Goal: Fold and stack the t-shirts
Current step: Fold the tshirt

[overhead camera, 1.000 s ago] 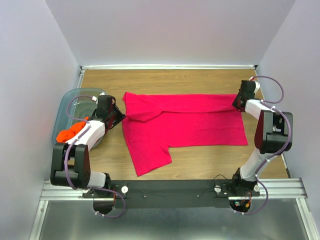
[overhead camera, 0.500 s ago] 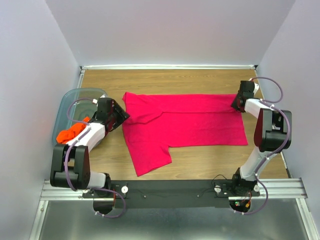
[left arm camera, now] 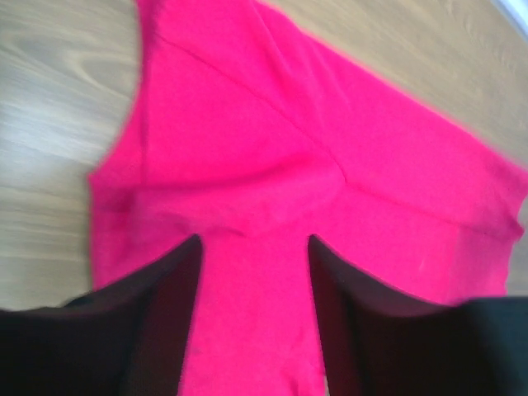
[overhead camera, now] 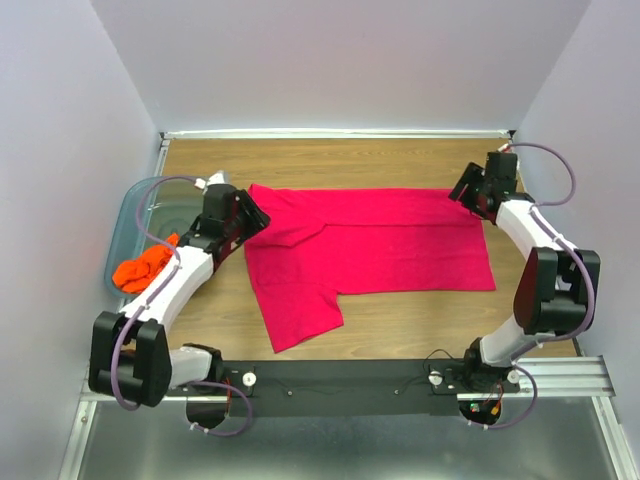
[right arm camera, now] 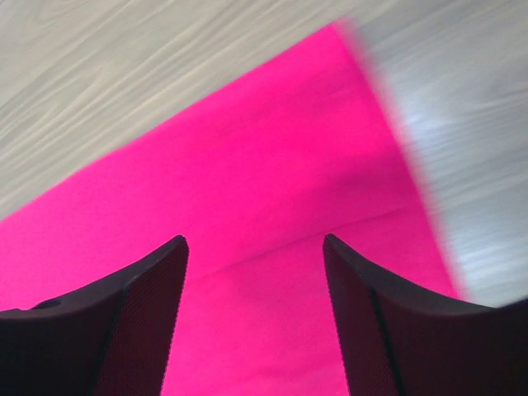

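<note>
The magenta-pink t-shirt (overhead camera: 380,240) lies flat across the wooden table, its top part folded down and one sleeve section hanging toward the near edge. My left gripper (overhead camera: 250,212) hovers open over the shirt's left end. In the left wrist view its fingers (left arm camera: 254,239) stand apart with only pink cloth (left arm camera: 247,148) below. My right gripper (overhead camera: 466,190) is open over the shirt's far right corner. The right wrist view shows the gripper (right arm camera: 254,239) empty above the cloth (right arm camera: 272,181). The orange t-shirt (overhead camera: 140,265) sits bunched in the bin.
A translucent blue-grey bin (overhead camera: 135,205) stands at the table's left edge beside the left arm. Bare wood (overhead camera: 330,160) runs behind the shirt up to the back wall. Side walls close in on both arms.
Both grippers have opened and let go of the pink shirt's ends. The left gripper rose and shifted toward the far right. The right gripper lifted and moved farther back.
</note>
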### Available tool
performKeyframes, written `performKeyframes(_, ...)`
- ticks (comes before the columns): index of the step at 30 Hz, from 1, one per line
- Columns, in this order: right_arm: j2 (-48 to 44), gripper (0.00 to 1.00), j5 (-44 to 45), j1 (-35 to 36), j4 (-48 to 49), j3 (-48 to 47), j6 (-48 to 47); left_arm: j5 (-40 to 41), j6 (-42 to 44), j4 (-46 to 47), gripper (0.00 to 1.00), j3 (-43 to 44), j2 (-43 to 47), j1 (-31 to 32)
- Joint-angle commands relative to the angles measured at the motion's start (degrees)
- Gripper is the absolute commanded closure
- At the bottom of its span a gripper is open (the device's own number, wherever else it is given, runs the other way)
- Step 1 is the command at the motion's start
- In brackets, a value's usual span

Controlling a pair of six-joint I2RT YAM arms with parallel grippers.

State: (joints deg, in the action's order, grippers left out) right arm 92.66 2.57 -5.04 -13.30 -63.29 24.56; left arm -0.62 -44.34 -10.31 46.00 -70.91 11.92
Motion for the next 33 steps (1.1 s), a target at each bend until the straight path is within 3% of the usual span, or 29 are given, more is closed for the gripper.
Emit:
performKeyframes(1, -2.57, 0.29, -11.6, 4.93, -3.31, 4.91, 4.09, 1.24, 0.57, -2.44, 0.45, -1.43, -2.73, 6.07)
performKeyframes(6, -5.29, 0.34, -14.43, 8.29, -4.97, 11.42, 5.76, -2.45, 0.65, -1.74, 0.44, -3.81, -8.18, 10.83)
performKeyframes(16, -12.32, 0.32, -14.34, 8.91, -9.02, 23.9, 9.71, -5.0, -1.97, -1.3, 0.4, -10.48, -12.23, 18.65)
performKeyframes(22, -16.62, 0.27, -16.1, 8.73, -11.13, 29.18, 12.97, -5.97, -6.98, -1.56, 0.4, -16.46, -8.72, 21.73)
performKeyframes(26, -22.06, 0.24, -16.89, 8.29, -13.33, 30.85, 13.5, -5.62, -16.71, -2.78, 0.4, -19.89, -3.98, 27.78)
performKeyframes(29, -25.85, 0.23, -18.3, 8.38, -15.88, 31.12, 13.68, -5.27, -21.22, -5.24, 0.38, -19.28, -1.34, 31.4)
performKeyframes(33, -29.82, 0.22, -16.72, 8.99, -17.37, 28.24, 7.72, 3.95, -23.95, -14.46, 0.27, -12.54, 5.06, 32.2)
